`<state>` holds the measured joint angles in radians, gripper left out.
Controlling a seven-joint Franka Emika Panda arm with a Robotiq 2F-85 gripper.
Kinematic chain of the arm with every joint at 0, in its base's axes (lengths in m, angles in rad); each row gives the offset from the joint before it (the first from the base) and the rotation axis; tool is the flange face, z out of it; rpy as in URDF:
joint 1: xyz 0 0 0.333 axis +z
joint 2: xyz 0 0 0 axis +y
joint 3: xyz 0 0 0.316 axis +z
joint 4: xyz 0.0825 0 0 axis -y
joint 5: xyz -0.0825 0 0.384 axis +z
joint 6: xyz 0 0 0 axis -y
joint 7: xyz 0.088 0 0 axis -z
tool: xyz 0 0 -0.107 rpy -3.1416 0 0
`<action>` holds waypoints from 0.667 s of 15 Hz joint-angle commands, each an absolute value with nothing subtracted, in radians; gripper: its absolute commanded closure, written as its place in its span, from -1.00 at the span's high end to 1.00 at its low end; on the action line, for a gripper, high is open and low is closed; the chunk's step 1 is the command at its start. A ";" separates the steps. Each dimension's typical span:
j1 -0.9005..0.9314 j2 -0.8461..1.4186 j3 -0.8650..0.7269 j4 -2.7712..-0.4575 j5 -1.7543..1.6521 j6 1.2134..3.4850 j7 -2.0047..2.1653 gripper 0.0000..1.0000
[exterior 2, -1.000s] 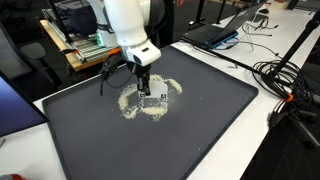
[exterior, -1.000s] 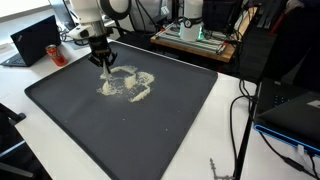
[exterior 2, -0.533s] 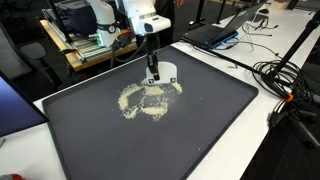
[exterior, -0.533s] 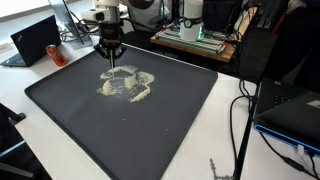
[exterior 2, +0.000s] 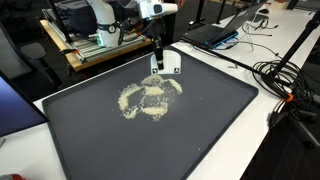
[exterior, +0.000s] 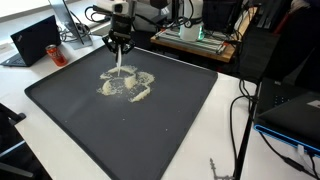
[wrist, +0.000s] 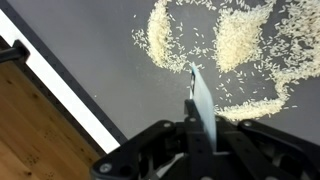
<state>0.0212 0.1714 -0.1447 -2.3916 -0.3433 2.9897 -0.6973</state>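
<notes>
Since a second ago the gripper (exterior: 120, 45) has risen off the grains and travelled toward the upper edge of the black mat (exterior: 175, 125). In both exterior views it has moved from the middle of the spill to a spot above and behind it.

Its fingers are pressed together on a thin white card (exterior 2: 158, 66), which hangs down below them. In the wrist view the card (wrist: 200, 98) shows almost edge-on as a pale blade coming out from between the dark fingers at the bottom of the frame.

The rice (exterior: 127, 85) lies in a loose ring of pale clumps in the upper left part of the mat. In an exterior view it sits just below and left of the card (exterior 2: 150, 98). In the wrist view it fills the upper right (wrist: 240, 45), with stray grains around the card's tip.

This looks like the pause between scraping strokes, with the card lifted clear and carried to the far side of the pile. Another stroke would probably call for lowering the card until its edge meets the mat behind the grains. It would then have to be drawn through them while held upright.

The arm reaches in from the top of the frame, with its wrist tilted somewhat off straight down. A laptop (exterior: 35, 40) sits at the upper left, off the mat.
</notes>
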 commanded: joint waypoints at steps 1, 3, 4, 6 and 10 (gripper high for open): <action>0.149 0.120 -0.273 -2.411 -0.597 2.966 -0.458 -0.98; 0.196 0.108 -0.295 -2.410 -0.705 2.940 -0.357 -0.98; 0.220 0.105 -0.305 -2.405 -0.762 2.926 -0.298 -0.98; 0.252 0.101 -0.296 -2.406 -0.819 2.899 -0.228 -0.98; 0.321 0.106 -0.274 -2.400 -0.901 2.817 -0.102 -0.98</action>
<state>0.2751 0.1313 -0.2794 -2.3924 -0.8347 2.8901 -0.1886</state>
